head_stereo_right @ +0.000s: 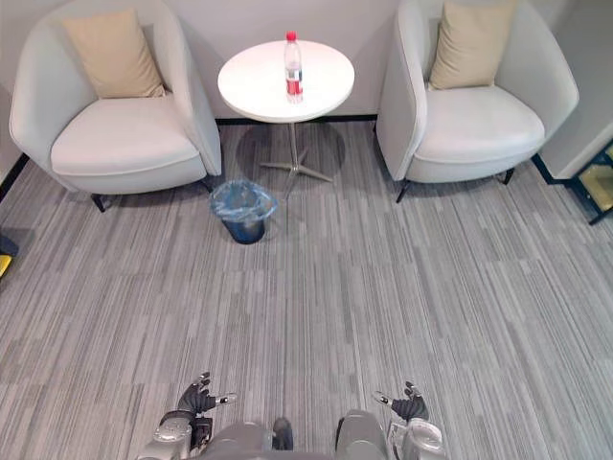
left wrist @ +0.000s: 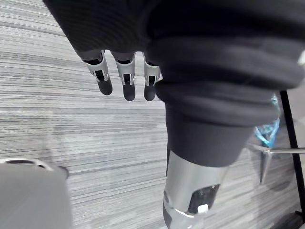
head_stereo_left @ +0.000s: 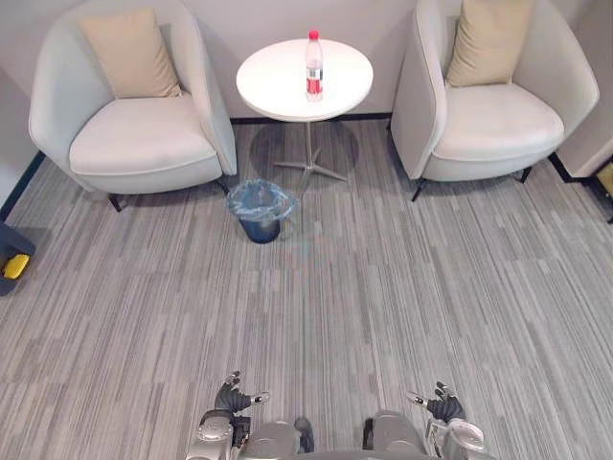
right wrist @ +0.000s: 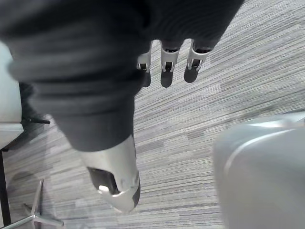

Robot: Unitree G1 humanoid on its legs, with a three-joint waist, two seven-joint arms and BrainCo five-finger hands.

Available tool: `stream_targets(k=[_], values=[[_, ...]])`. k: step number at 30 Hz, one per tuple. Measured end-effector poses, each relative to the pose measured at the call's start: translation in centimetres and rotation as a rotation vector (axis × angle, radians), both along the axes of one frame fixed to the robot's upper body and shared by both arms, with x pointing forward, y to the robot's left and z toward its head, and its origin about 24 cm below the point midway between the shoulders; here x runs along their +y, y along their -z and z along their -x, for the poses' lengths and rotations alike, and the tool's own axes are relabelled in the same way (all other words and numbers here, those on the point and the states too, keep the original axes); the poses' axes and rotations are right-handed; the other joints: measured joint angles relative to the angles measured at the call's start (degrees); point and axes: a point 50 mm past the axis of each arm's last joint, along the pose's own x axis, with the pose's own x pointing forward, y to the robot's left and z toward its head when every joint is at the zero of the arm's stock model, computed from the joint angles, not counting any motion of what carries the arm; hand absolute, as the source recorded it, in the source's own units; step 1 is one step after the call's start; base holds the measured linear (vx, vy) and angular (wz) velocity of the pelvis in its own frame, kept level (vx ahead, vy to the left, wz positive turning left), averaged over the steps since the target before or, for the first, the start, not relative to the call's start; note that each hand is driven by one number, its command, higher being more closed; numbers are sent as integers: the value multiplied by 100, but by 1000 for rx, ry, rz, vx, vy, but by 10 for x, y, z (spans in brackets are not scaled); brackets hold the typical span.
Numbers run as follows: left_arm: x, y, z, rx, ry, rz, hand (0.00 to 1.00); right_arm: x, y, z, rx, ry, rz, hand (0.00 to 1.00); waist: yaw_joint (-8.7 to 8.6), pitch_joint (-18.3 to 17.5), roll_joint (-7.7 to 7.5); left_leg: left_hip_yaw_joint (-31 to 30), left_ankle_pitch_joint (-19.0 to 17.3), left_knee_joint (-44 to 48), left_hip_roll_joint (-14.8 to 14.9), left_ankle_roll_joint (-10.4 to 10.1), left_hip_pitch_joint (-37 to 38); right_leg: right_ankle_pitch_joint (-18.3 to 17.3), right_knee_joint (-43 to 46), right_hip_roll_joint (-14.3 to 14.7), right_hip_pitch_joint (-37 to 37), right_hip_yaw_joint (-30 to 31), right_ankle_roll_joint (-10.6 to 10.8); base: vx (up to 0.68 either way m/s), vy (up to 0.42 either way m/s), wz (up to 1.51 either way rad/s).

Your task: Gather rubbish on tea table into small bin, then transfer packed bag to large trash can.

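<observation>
A clear plastic bottle (head_stereo_left: 313,65) with a red cap stands upright on the round white tea table (head_stereo_left: 273,81), towards its front half. Its band label is red, and any print on it is too small to read. The table's thin metal stem shows below its top, running down to the splayed foot on the carpet (head_stereo_left: 383,287) below.

The small bin (head_stereo_left: 260,213) sits on the carpet just in front of the table, towards the left armchair (head_stereo_left: 144,144). A crumpled blue liner bag (head_stereo_left: 259,198) is folded over its rim. What lies inside the liner cannot be made out.

A beige cushion (head_stereo_left: 129,53) leans against the back of the left armchair. The right armchair (head_stereo_left: 498,120) holds a matching cushion (head_stereo_left: 490,38), whose top is cut off by the picture's edge. At the far left edge a yellow and black object (head_stereo_left: 11,261) is cut off and cannot be identified.

The left hand (head_stereo_left: 233,395) and right hand (head_stereo_left: 442,406) hang low at the near edge, well apart from the table and the bin. In the wrist views the fingers (left wrist: 125,78) of the left and the fingers (right wrist: 167,71) of the right hang straight and loose over bare carpet, holding nothing. Their dark ribbed covers hide much of each palm.
</observation>
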Motion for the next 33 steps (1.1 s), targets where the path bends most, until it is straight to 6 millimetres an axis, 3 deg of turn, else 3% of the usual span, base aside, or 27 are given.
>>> stream_targets(k=[2, 3, 4, 5, 6, 8, 9, 10, 11, 12, 14, 16, 19, 20, 21, 22, 23, 25, 27, 30, 32, 33], values=[[0, 1, 1, 4, -3, 2, 0, -1, -1, -2, -6, -5, 0, 0, -14, 25, 98, -3, 27, 14, 187, -47, 287, 47, -1024, 215, -331, -188, -80, 554, -109, 6], [0, 1, 1, 4, -4, 1, 0, -2, -1, -2, -7, -7, 1, 0, -33, 11, 101, -38, 20, -23, 258, -102, 464, 385, -1942, 344, -480, -129, -158, 562, -157, 31], [3, 1, 3, 8, -5, -5, 0, -3, 0, 4, 6, -6, 4, 0, -81, -43, 1, -112, -63, -95, 245, -393, 662, 1225, -3061, 443, -469, 41, -209, 568, -176, 42], [4, 1, 5, 15, -7, -9, 0, -4, 2, 10, 21, -2, 6, 0, -130, -69, -61, -218, -148, -88, 231, -533, 721, 2029, -3290, 417, -435, 87, -336, 712, -223, 34], [-2, 5, 10, 38, -10, 11, 0, -12, 0, 8, 23, 2, 24, 0, -132, -129, 175, -361, -221, -19, 524, -741, 805, 1970, -2994, 629, -442, 1, -663, 573, -188, 29], [-4, 4, 7, 28, -22, 20, 0, -13, -2, 4, 8, 7, 26, 0, -172, -130, 207, -441, -119, 397, 625, -905, 704, 1668, -2895, 709, -353, -74, -839, 494, -177, 20], [-8, 4, 4, 17, -59, 44, 0, -12, -1, 5, 10, 11, 20, 0, -153, -123, 216, -569, 148, 1356, 797, -1171, 405, 1471, -3038, 803, 27, -149, -924, 506, -213, 28], [-11, 4, 3, 10, -80, 61, 0, -8, 0, 7, 14, 9, 11, 0, -154, -116, 216, -697, 364, 2244, 956, -1177, 114, 1394, -3242, 838, 392, -219, -947, 485, -201, 33], [-13, 4, 3, 4, -86, 68, 0, -7, 1, 9, 14, 7, 9, 0, -136, -106, 211, -687, 342, 2870, 1072, -1171, -86, 1346, -3369, 874, 646, -256, -961, 415, -167, 31], [-16, 3, 3, -6, -99, 80, 0, -4, 1, 10, 5, 12, 0, 0, -116, -88, 190, -462, 257, 3928, 1346, -1042, -455, 1245, -3574, 945, 1087, -283, -997, 285, -100, 11], [-17, 2, 4, -17, -106, 86, 0, 1, 0, 9, -15, 19, -15, 0, 25, -66, 136, -201, 173, 4568, 1596, -911, -997, 1014, -3734, 986, 1489, -207, -1083, 320, -78, -7], [-15, 2, 5, -23, -114, 85, 0, 2, 0, 9, -15, 26, -22, 0, 65, -66, 175, -90, 74, 4370, 1602, -754, -1580, 963, -3935, 988, 1782, -136, -1055, 275, 11, -18], [-15, 0, 1, -39, -129, 93, 0, 2, 2, 10, -2, 41, -30, 0, 177, -47, 197, 92, 37, 2585, 1095, -700, -2016, 877, -4147, 738, 2124, 54, -787, 311, 129, -29], [-16, 0, 1, -37, -122, 94, 0, 0, 2, 12, 3, 45, -26, 0, 180, -46, 200, 36, 207, 1424, 781, -892, -1982, 782, -4201, 613, 2232, 138, -637, 374, 195, -26], [-17, 1, 4, -29, -116, 94, 0, -2, 2, 12, 5, 44, -19, 0, 185, -82, 267, -43, 465, 524, 660, -1004, -1891, 691, -4219, 606, 2274, 219, -540, 500, 282, -48], [-15, 2, 6, -24, -122, 93, 0, -2, 2, 12, 10, 40, -20, 0, 248, -98, 293, -75, 1182, 164, 572, -589, -1769, 558, -4225, 602, 2365, 415, -420, 454, 237, -43], [-14, 2, 6, -19, -118, 89, 0, 2, 4, 12, 15, 35, -30, 0, 290, -142, 193, 2, 1114, 113, 442, -510, -1717, 515, -4240, 493, 2426, 464, -367, 489, 204, -24], [-8, -2, -5, -42, -85, 64, 0, 1, 4, 13, 21, 32, -26, 0, 295, -183, -43, -4, 580, 660, 177, -204, -1957, 364, -4063, 212, 2376, 699, -102, 465, 162, 15], [-12, 1, -1, -25, -93, 76, 0, -1, 3, 10, 20, 29, -18, 0, 327, -180, -52, 43, 220, 883, 94, -129, -1802, 291, -3216, 122, 2173, 993, 24, 437, 200, -1], [-6, 2, 5, -1, -60, 50, 0, 5, 3, 8, 19, -10, -18, 0, 288, -236, -127, 108, -189, 738, -79, -19, -1170, 619, -713, 16, 1300, 1475, 1245, 469, 149, -4], [-3, 3, 7, 15, -43, 35, 0, 5, 4, 9, 24, -8, -21, 0, 292, -236, -134, 72, -352, 640, -160, 34, -752, 470, 378, -74, 791, 1279, 955, 557, 63, 18], [-4, 4, 8, 23, -35, 35, 0, 5, 5, 11, 29, -10, -20, 0, 216, -219, -109, -30, -386, 489, -169, 63, -415, 305, 622, -105, 550, 983, 574, 375, -11, 23]])
